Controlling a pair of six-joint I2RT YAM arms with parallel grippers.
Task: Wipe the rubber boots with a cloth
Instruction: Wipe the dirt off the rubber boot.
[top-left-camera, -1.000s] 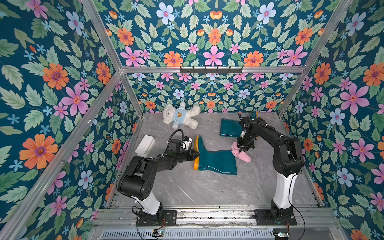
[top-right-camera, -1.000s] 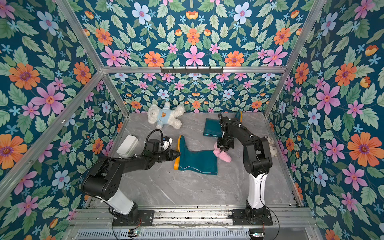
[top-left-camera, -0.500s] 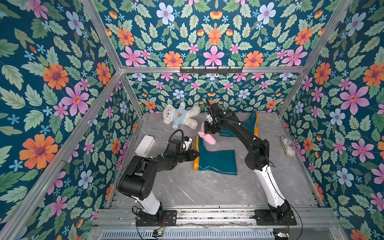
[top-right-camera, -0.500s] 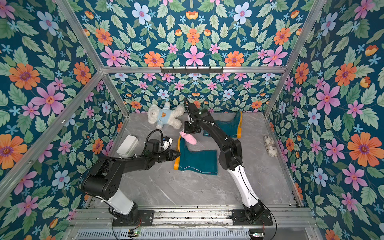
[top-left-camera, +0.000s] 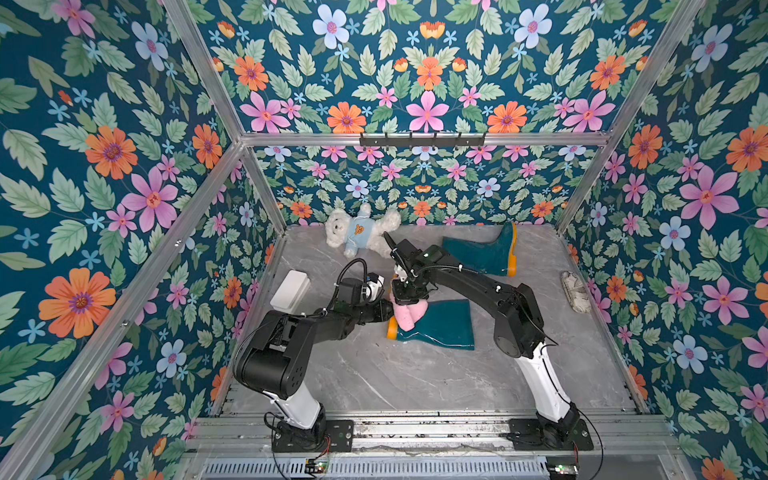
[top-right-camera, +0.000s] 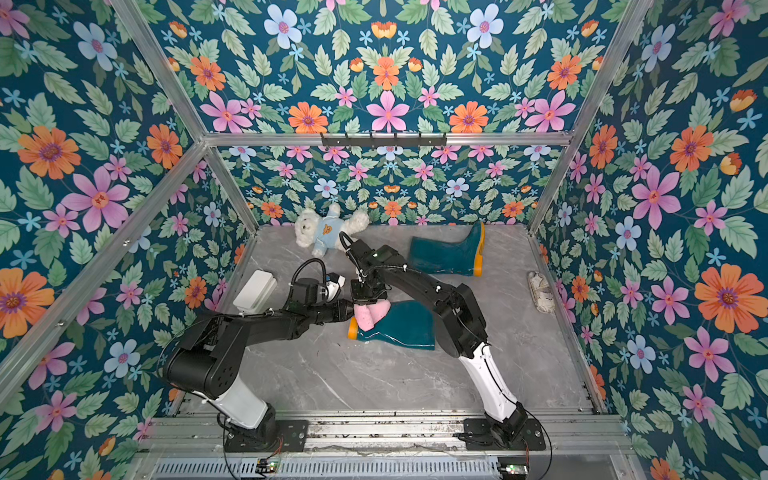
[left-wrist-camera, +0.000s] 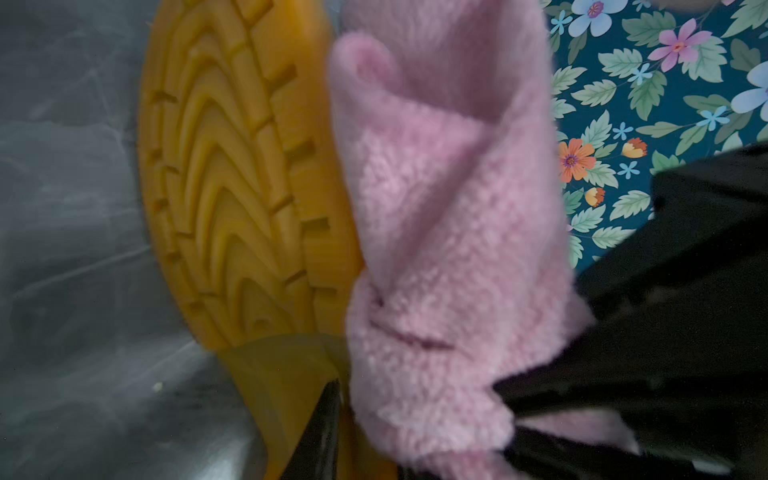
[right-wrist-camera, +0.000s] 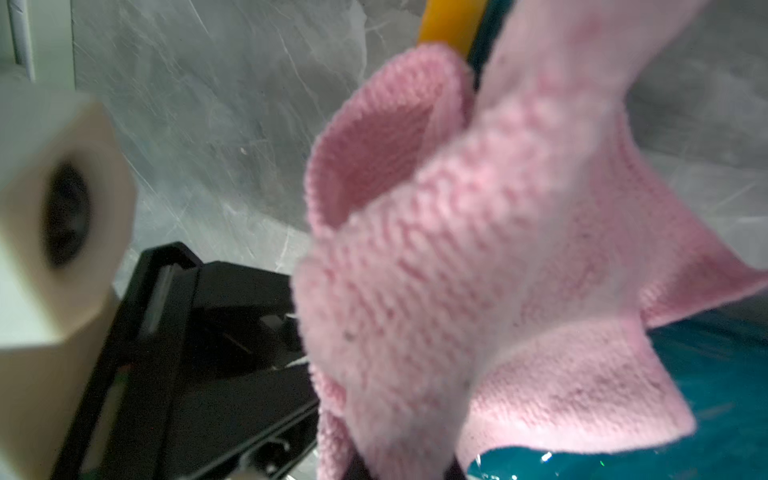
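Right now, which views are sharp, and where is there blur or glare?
Both top views: sharp, evenly lit, boot and cloth clear. Left wrist: sole tread crisp, cloth soft. Right wrist: cloth close and blurred, white block at the edge out of focus, small glints on the boot.

Teal floral wallpaper walls (top-left-camera: 104, 166) on three sides, aluminium frame posts (top-left-camera: 585, 187) at corners, black hook rail (top-left-camera: 422, 140) on back crossbar (top-left-camera: 291, 138), grey marble-look floor (top-left-camera: 395, 374), slotted metal base rail (top-left-camera: 415, 428) along the floor's front edge, even diffuse light.
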